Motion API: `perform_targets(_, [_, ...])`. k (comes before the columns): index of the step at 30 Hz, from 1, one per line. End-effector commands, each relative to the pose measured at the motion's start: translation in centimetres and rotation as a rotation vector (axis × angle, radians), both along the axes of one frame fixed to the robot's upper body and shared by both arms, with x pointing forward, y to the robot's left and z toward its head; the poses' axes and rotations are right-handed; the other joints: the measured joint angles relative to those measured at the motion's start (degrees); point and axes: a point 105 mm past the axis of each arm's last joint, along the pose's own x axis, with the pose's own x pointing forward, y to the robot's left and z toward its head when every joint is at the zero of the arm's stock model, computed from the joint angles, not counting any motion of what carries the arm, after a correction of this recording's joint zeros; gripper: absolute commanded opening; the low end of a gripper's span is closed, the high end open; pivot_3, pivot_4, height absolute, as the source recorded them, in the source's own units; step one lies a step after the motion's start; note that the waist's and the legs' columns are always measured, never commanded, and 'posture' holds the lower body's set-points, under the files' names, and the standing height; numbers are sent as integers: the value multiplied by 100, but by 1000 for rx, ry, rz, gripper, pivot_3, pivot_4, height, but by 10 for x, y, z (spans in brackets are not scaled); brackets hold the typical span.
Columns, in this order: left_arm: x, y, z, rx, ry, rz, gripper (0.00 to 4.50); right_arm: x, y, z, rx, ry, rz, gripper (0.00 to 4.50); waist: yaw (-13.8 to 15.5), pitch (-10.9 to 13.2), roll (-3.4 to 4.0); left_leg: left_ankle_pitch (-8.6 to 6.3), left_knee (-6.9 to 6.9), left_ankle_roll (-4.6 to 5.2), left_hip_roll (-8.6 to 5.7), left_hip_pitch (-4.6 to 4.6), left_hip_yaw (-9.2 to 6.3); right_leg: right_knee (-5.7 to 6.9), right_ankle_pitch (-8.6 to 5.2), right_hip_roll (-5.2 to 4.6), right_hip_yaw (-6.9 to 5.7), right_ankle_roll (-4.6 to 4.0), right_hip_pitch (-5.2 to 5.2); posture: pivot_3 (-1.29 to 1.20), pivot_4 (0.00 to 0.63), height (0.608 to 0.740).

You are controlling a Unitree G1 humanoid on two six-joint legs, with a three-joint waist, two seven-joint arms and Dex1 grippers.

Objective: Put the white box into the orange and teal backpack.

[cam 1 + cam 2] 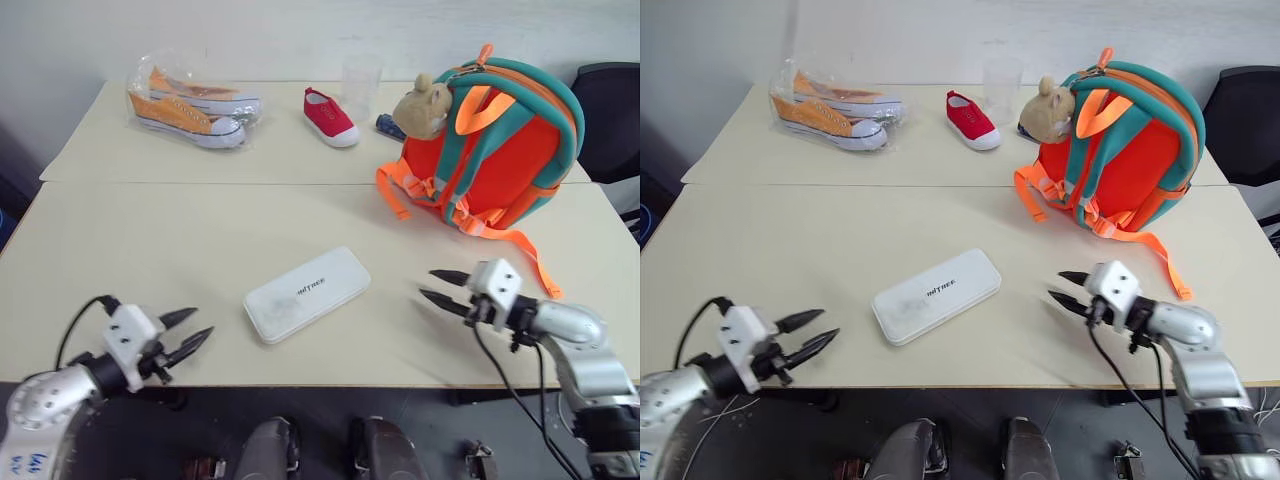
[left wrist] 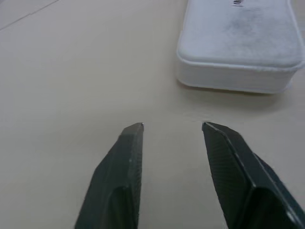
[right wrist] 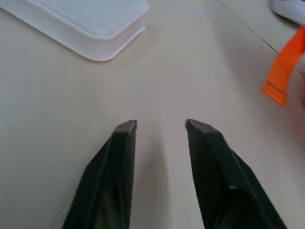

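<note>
White box (image 1: pixel 307 293): flat, oblong, rounded corners, dark lettering on top; lies diagonal on near desk (image 1: pixel 150 250). Orange and teal backpack (image 1: pixel 495 150): upright behind it to the right, tan plush bear (image 1: pixel 423 105) attached.

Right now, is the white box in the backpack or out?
Out. The white box lies flat on the table, apart from the upright orange and teal backpack.

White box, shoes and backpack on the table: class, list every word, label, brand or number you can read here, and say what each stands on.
Flat white plastic box with rounded corners: one short line of small dark lettering on its lid, too small and blurred to read.
Orange canvas sneakers in a clear plastic bag: no legible text.
Small red slip-on shoe: none visible.
Orange and teal backpack with a tan plush bear: none visible.
</note>
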Motion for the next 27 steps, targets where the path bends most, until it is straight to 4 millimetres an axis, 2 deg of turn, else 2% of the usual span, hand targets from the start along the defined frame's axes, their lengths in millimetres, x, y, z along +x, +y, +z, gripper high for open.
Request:
perform_targets(1, [-2, -12, 4, -3, -13, 5, 776, 14, 10, 7, 10, -90, -60, 341, 18, 0, -1, 1, 1, -2, 1, -1, 0, 0, 0, 1, -1, 0, 0, 0, 150, 740])
perform_targets(2, [-2, -16, 3, -7, 1, -5, 457, 17, 15, 8, 21, -102, -68, 3, 25, 0, -1, 3, 4, -3, 1, -1, -1, 3, 0, 1, -2, 0, 0, 0, 150, 740])
perform_targets(4, [1, -21, 2, -4, 14, -10, 29, 23, 24, 8, 60, -109, -88, 0, 26, 0, -1, 7, 8, -3, 0, -3, -1, 6, 0, 0, -2, 0, 1, 0, 150, 740])
perform_targets(8, [9, -28, -1, 8, 42, -14, 29, 32, 43, 8, 163, -62, -100, 0, 5, -1, -2, 8, 8, -5, 1, -2, -3, 10, 1, 2, -2, 1, 1, 0, 150, 740])
perform_targets(14, [18, -40, -5, -20, 101, -77, 29, 31, 63, 5, 157, 15, 5, 0, -6, -1, -2, 18, 6, 13, -1, -3, -2, 8, 1, 2, -1, 1, -1, 0, 150, 740])
perform_targets(22, [32, -48, -5, 9, 100, -156, 29, 4, 68, 4, 150, 131, 138, 0, 14, -1, -2, 13, 5, 9, -1, -4, -5, 7, 1, 2, -3, 1, -1, 0, 150, 740])
perform_targets(27, [44, -61, -3, 19, 81, -227, 29, -24, 56, 6, 143, 175, 190, 0, 43, -1, -2, 7, 6, -2, -2, -4, -7, 6, 1, 0, -4, 1, 1, 0, 150, 740])
